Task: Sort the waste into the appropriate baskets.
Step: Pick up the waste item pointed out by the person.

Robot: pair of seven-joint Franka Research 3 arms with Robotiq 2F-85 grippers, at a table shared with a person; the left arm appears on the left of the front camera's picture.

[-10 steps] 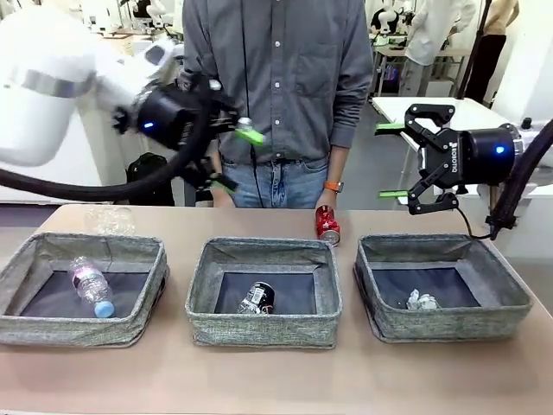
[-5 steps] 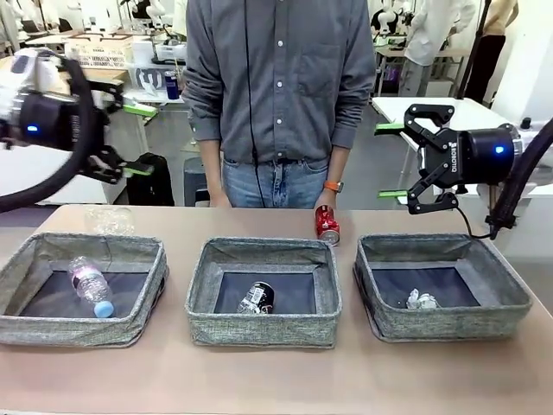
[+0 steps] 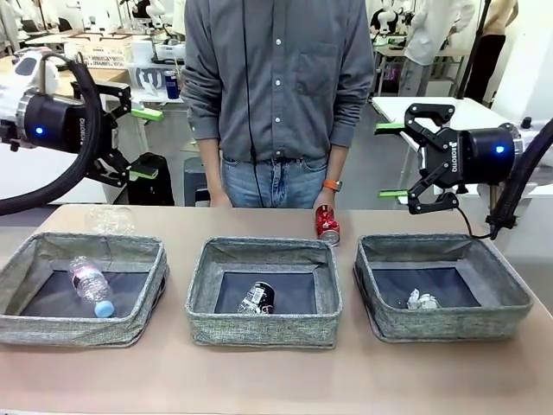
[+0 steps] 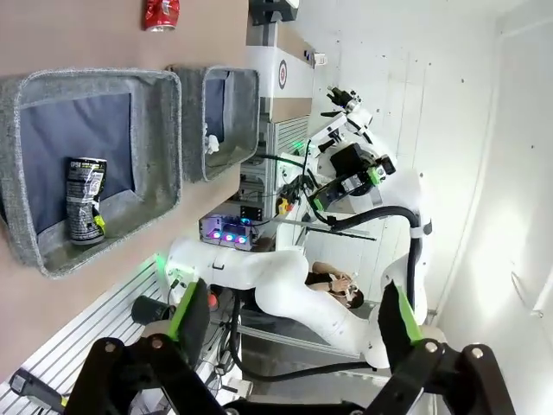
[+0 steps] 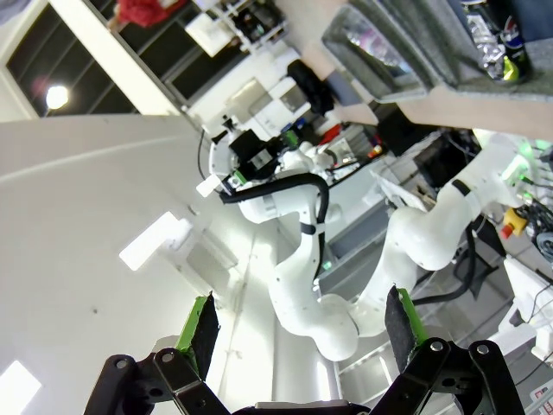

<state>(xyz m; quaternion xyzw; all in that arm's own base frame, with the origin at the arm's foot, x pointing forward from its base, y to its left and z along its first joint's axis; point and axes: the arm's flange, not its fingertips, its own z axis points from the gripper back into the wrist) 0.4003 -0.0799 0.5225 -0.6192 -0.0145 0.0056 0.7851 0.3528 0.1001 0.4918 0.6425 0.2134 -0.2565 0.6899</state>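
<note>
Retracted to far-left side since earlier frame: left gripper [image 3: 145, 143], fingers spread, empty; right gripper [image 3: 389, 160] likewise spread, empty; red can [image 3: 327, 226] at bench [image 3: 276, 380] far edge, on its side, below right gripper and toward centre; right arm nearer.

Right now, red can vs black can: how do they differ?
Colour: the red can is red; the black can is black with white print.
Place: the red can is on the bare table beyond the baskets, at the person's hand; the black can lies on its side inside the middle basket.
Shared: both are drink cans of like size.
</note>
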